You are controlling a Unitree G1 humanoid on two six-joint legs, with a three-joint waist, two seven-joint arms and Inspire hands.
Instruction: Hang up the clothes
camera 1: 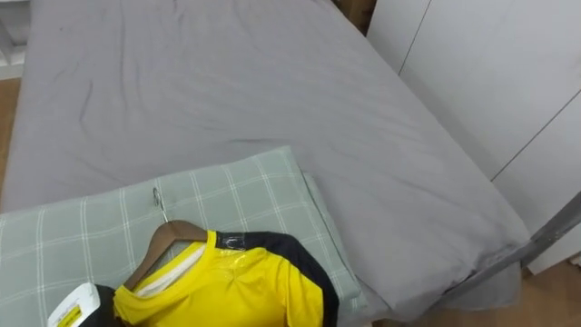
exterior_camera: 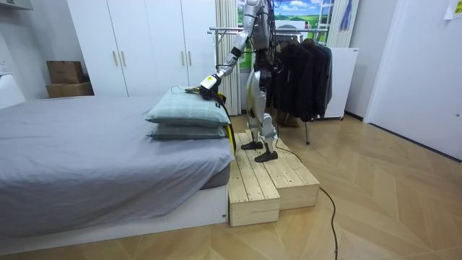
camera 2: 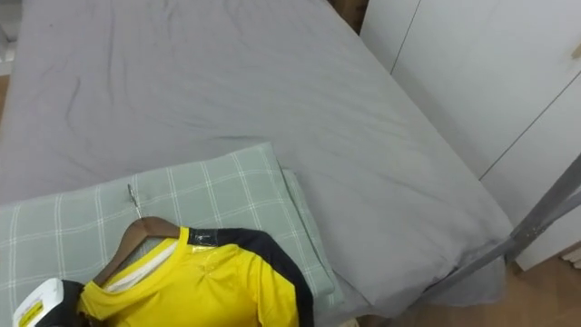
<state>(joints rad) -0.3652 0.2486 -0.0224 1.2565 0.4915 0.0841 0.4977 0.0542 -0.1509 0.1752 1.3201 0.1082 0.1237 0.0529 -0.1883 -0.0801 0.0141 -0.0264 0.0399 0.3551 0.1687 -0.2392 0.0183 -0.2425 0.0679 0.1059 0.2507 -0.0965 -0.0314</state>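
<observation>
Resting at the near left corner of the green checked pillow (camera 1: 245, 191), my left hand (camera 1: 78, 311) hid its fingers, so I couldn't tell their grip. I judged that a loose hold might tip the brown wooden hanger (camera 1: 163, 241) and shed the yellow, black-sleeved shirt (camera 1: 236, 286), which lay crumpled on the pillow's near edge.

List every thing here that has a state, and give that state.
Shirt: on the hanger, lying on the pillow, not yet hung.
Hanger: inside the shirt's neck, hook flat on the pillow.
Wardrobe doors: shut.
Clothes rack: holding dark clothes.
Left hand: beside the shirt's shoulder.
</observation>
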